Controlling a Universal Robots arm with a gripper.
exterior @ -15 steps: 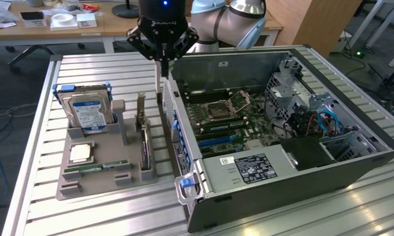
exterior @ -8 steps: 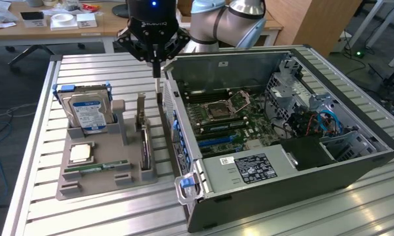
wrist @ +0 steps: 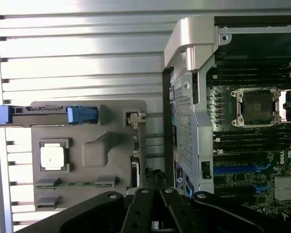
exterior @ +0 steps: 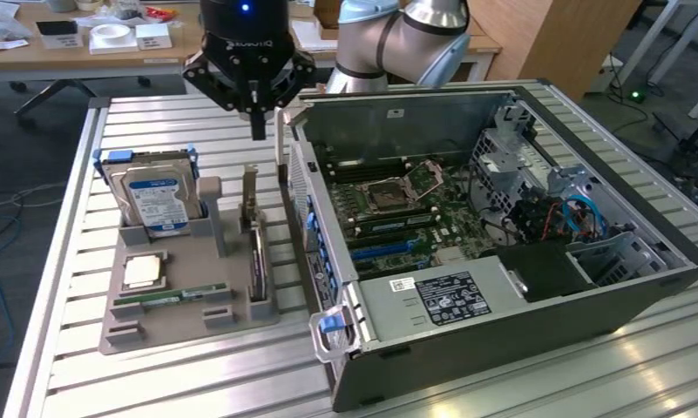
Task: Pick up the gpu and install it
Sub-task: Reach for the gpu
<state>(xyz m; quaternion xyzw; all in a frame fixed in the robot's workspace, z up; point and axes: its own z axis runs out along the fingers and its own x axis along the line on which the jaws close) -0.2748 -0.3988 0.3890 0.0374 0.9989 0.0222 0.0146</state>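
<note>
The gpu [exterior: 254, 252] is a thin dark card standing on edge in a slot at the exterior view's right side of the grey parts holder [exterior: 180, 318], its silvery bracket at the far end. From the wrist it appears edge-on as the gpu [wrist: 136, 145]. My gripper [exterior: 257, 131] hangs above the card's far end, well clear of it, shut with nothing between its fingers. In the wrist view the gripper [wrist: 154, 191] has its black fingers pressed together. The open computer case [exterior: 627, 283] lies beside the holder, with the motherboard [exterior: 401, 218] exposed.
A hard drive with a blue-white label [exterior: 157, 202] stands upright in the holder, with a square processor [exterior: 145, 272] and a green memory stick [exterior: 168, 297] nearer the front. The case's metal wall [exterior: 288, 165] rises close beside the card. Everything sits on a slatted aluminium table [exterior: 70, 366].
</note>
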